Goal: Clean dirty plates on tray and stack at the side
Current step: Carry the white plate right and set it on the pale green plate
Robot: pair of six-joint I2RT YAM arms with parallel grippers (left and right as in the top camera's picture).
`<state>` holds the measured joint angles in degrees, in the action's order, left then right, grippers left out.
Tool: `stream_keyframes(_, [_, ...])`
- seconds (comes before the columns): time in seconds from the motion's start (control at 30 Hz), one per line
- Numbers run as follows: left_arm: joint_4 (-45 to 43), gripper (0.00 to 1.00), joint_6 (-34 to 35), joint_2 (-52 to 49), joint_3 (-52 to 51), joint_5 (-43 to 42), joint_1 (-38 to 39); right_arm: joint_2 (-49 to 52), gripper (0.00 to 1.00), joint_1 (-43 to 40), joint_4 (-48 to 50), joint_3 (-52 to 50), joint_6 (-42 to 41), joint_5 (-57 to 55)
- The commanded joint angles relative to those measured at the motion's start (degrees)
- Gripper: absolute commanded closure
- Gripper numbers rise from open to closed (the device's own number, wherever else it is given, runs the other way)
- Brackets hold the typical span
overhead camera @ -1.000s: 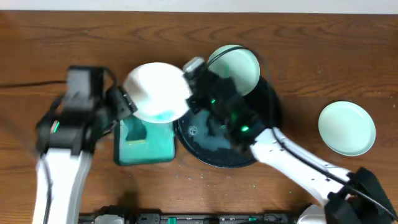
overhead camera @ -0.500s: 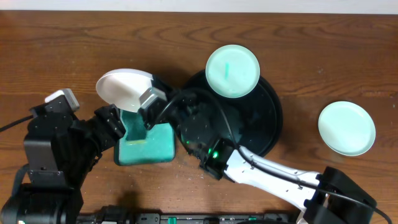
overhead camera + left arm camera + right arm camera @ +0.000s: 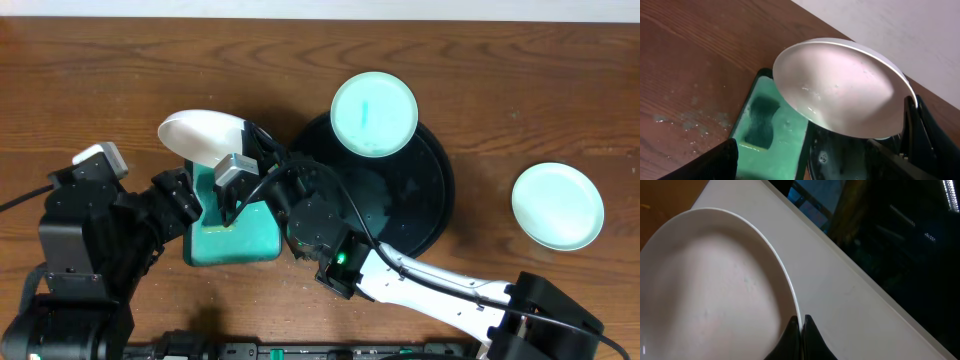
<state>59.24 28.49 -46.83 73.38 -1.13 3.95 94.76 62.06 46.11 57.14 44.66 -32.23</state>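
Observation:
A white plate [image 3: 203, 135] hangs tilted on edge over the teal-green tray, and my right gripper [image 3: 248, 140] is shut on its rim. The right wrist view shows that plate [image 3: 715, 280] with the right gripper [image 3: 801, 330] pinching its thin edge. My left gripper [image 3: 190, 195] stands open just left of and below it, with nothing in it. From the left wrist, the plate [image 3: 840, 90] looks clean with a few droplets, above the left gripper [image 3: 805, 165]. A pale mint plate [image 3: 374, 113] with a teal smear lies on the black tray [image 3: 425, 205]. Another mint plate [image 3: 557, 205] rests on the table at the right.
The rectangular teal-green tray [image 3: 240, 238] lies left of the black tray, with a dark sponge [image 3: 761, 120] in it and wet green liquid around it. Droplets speckle the wooden table [image 3: 685, 125] beside it. The right arm [image 3: 440, 285] stretches across the front of the table.
My right arm has raised and tilted the white plate, already in the air, and moved it a little left. The left arm has pulled back toward the front left, its jaws widening.

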Motion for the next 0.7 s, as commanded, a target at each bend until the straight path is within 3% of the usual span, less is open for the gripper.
stream_keyframes(0.0, [0.13,0.20,-0.35,0.00,0.90,0.70,-0.17,-0.79,0.99,0.66,0.42,0.50,0.70,-0.98])
stream_keyframes(0.67, [0.13,0.20,-0.35,0.00,0.90,0.70,-0.17,-0.79,0.99,0.66,0.42,0.50,2.16,-0.98])
